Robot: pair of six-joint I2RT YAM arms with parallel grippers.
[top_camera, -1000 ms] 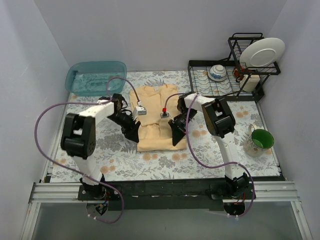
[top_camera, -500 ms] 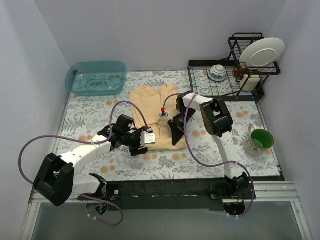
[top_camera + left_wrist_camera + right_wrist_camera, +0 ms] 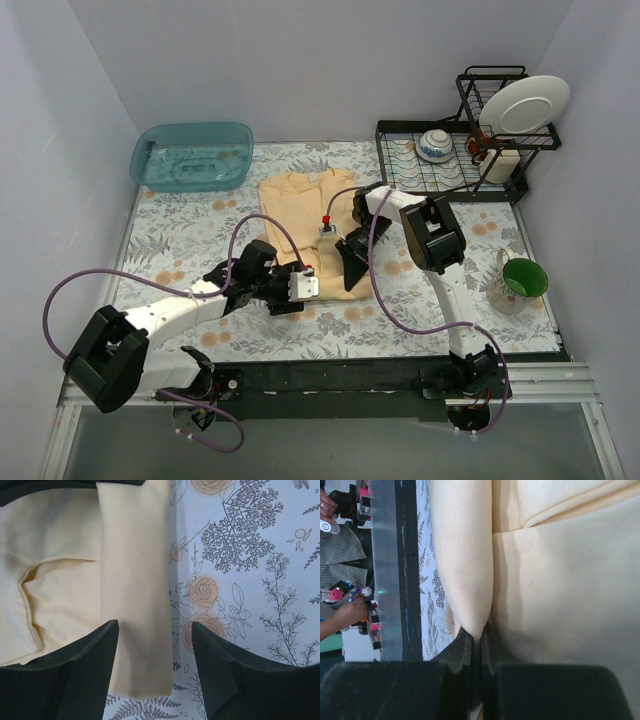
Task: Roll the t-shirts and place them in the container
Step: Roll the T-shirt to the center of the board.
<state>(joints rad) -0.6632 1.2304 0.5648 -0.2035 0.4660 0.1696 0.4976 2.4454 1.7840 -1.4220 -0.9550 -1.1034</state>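
Observation:
The pale yellow-beige t-shirt [image 3: 298, 208] lies folded into a long strip on the floral tabletop, collar at the far end. My left gripper [image 3: 303, 286] is at its near hem, low over the cloth. In the left wrist view it [image 3: 155, 630] is open, and a folded band of the shirt [image 3: 134, 570] lies between its black fingers [image 3: 82, 677], untouched. My right gripper [image 3: 352, 262] is at the shirt's right edge. In the right wrist view it [image 3: 481, 635] is shut on a pinched fold of the shirt [image 3: 467, 575].
A teal plastic tub [image 3: 192, 155] stands at the back left. A black dish rack [image 3: 450, 170] with a bowl [image 3: 436, 145] and a white plate [image 3: 525, 105] stands at the back right. A green cup [image 3: 524, 278] sits at the right edge.
My left arm has moved away from the shirt's left edge, swung down toward the near side and come in at the near hem, open. My right gripper has stayed shut on the right edge.

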